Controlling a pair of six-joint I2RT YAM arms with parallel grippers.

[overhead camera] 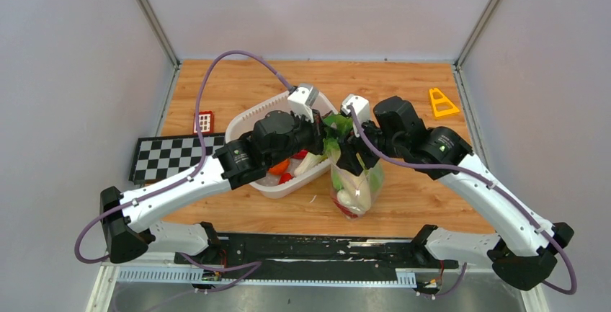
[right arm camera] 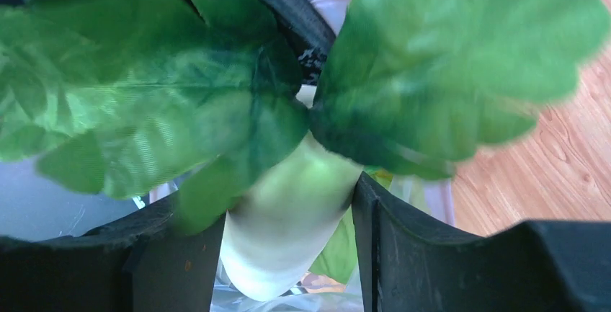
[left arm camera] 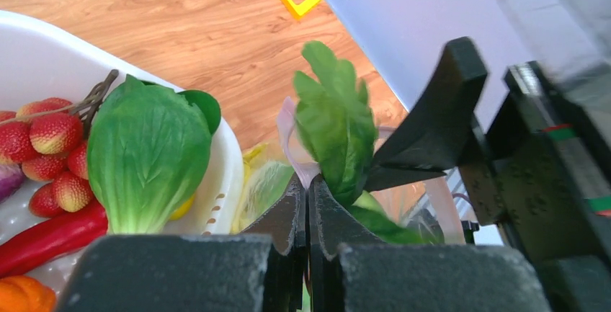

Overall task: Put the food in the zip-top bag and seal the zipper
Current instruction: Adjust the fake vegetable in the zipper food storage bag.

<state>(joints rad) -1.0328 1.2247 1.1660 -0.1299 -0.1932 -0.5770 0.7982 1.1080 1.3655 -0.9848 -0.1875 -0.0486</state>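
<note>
We feed the long white plastic radish (right arm camera: 288,233) root-first into the clear pink-rimmed zip-top bag (overhead camera: 358,200).
Near the wooden desk's (overhead camera: 418,211) front edge, right of the white plastic tub (overhead camera: 284,191), our left fingers (left arm camera: 282,220) pinch shut, seemingly on the bag's rim; our right fingers (right arm camera: 407,247) clamp the radish, long axis near upright, leaves up. Keep it plumb, release low.

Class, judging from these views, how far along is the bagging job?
Done: some food already sits in the zip-top bag. In hand: right gripper holds the radish over it; left gripper pinches its rim. Left: lychees and bok choy lie in the tub; zipper unsealed.
</note>
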